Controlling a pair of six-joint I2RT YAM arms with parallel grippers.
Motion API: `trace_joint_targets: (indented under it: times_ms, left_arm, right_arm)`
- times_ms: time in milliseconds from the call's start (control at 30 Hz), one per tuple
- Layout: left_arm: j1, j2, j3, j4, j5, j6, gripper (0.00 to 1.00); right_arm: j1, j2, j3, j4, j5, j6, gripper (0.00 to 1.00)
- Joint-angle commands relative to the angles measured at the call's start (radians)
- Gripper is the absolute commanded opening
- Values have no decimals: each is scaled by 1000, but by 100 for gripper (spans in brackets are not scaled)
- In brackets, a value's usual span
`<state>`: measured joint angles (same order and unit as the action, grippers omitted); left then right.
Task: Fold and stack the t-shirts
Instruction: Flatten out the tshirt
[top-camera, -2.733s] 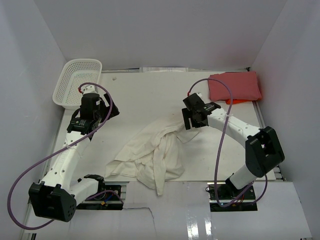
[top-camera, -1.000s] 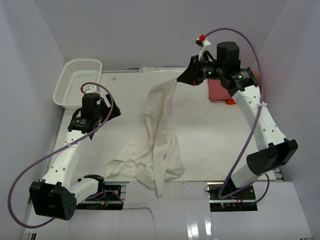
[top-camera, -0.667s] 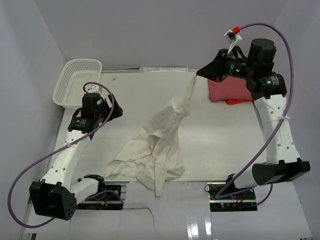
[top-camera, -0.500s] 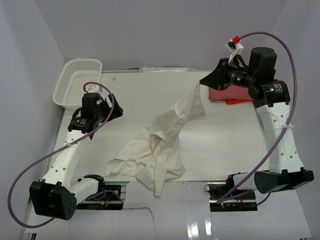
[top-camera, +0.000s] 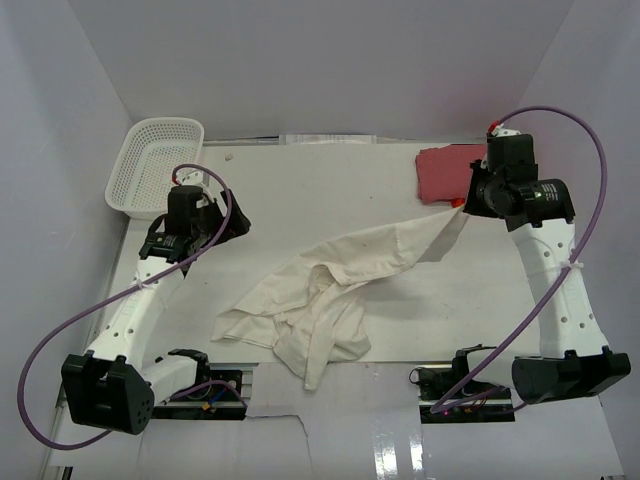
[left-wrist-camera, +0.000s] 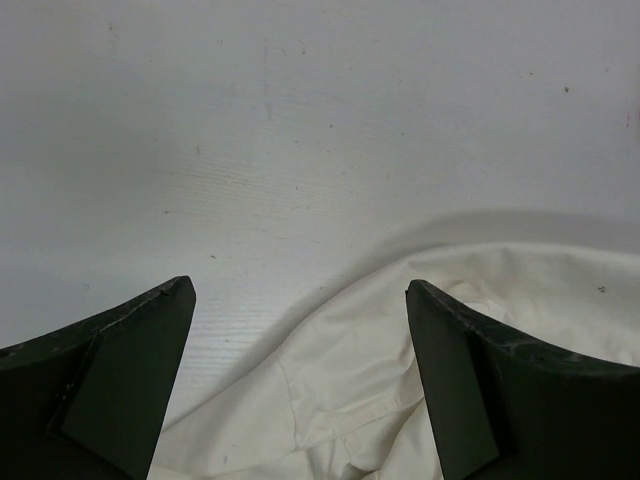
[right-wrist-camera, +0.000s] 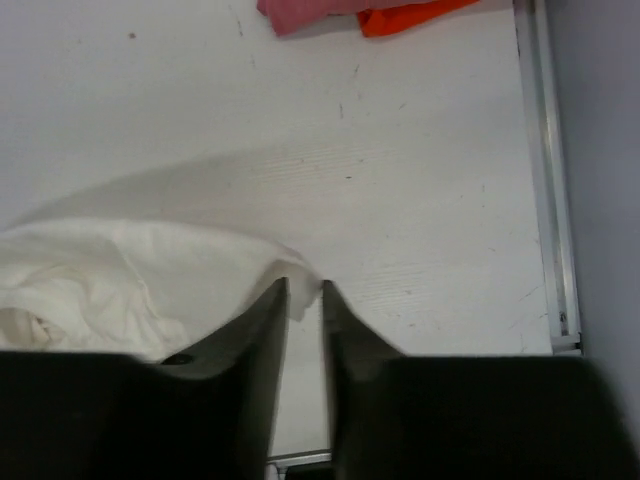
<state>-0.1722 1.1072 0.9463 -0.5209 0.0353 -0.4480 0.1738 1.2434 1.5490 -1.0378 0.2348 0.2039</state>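
I read the right end effector as nearly closed, pinching a corner of the cream t-shirt. That corner is lifted off the tabletop; the rest lies crumpled mid-tabletop. Left end effector is spread wide, holding nothing, high above bare tabletop to the left of the shirt. Red t-shirt sits in the far right corner.

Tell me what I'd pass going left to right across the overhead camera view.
white mesh basket → left gripper → cream-white t-shirt → red t-shirt
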Motion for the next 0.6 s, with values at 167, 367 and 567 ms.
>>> trace_joint_targets:
  times_ms: [167, 367, 567]
  left_arm:
    - [5, -1, 5, 3, -29, 5, 98]
    - [111, 31, 0, -18, -48, -86, 98]
    - [166, 69, 43, -69, -101, -161, 98]
  right_arm:
    - [290, 25, -103, 60, -84, -70, 79]
    - [556, 37, -329, 269, -221, -21, 74]
    - [779, 177, -368, 439, -282, 46, 72]
